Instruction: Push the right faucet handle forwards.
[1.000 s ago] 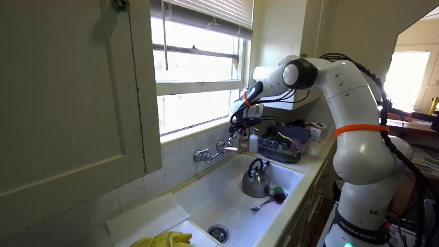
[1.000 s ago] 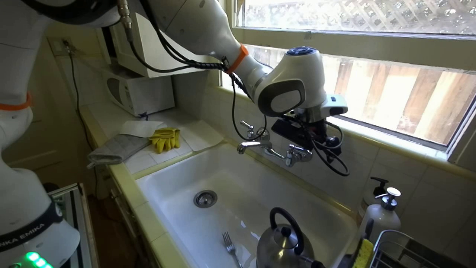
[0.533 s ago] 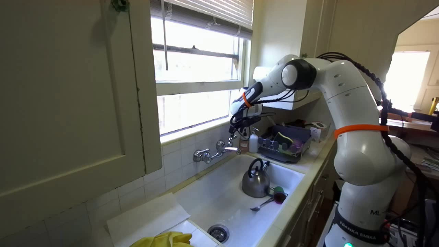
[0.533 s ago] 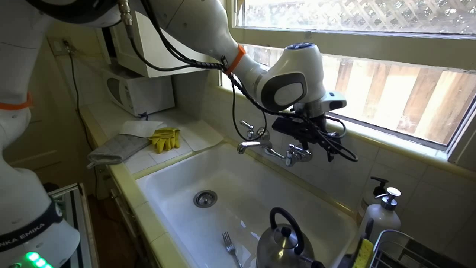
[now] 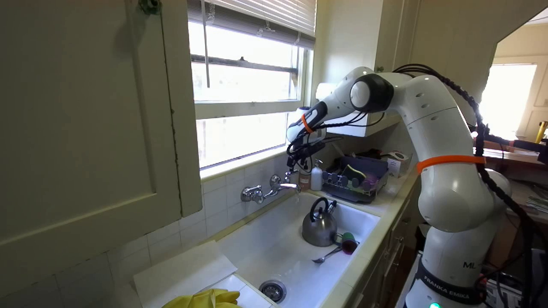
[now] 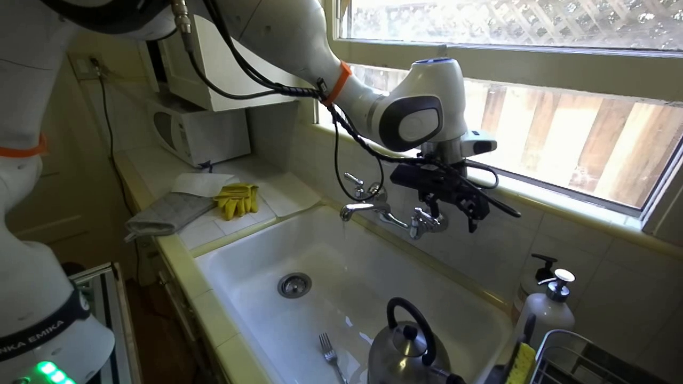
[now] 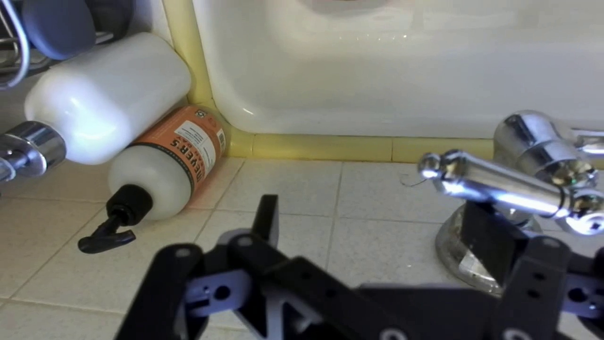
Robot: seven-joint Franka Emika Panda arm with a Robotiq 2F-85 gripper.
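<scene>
White arm (image 5: 436, 111) arched high, wrist (image 6: 440, 106) angled downward, black claw (image 7: 373, 215) hanging beneath — spread wide

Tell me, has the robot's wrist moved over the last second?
Yes, it has turned slightly: in an exterior view, the top of the wrist now reaches higher against the fixed window frame than before.

In the wrist view, the gripper (image 7: 377, 224) stands spread wide by the right faucet handle (image 7: 500, 186).
One black finger (image 7: 490, 241) lies at the chrome handle's lower edge — whether it touches, I can't quite tell — while its mate sits well apart, in front of pale tile (image 7: 283, 184). Beyond runs a yellow border (image 7: 325, 147), then the white sink (image 7: 358, 89). Off to the left, a white bottle (image 7: 111, 99) is just beside an orange-labelled soap bottle (image 7: 165, 165) with a black pump (image 7: 125, 208), near a wire rack (image 7: 23, 52).
</scene>
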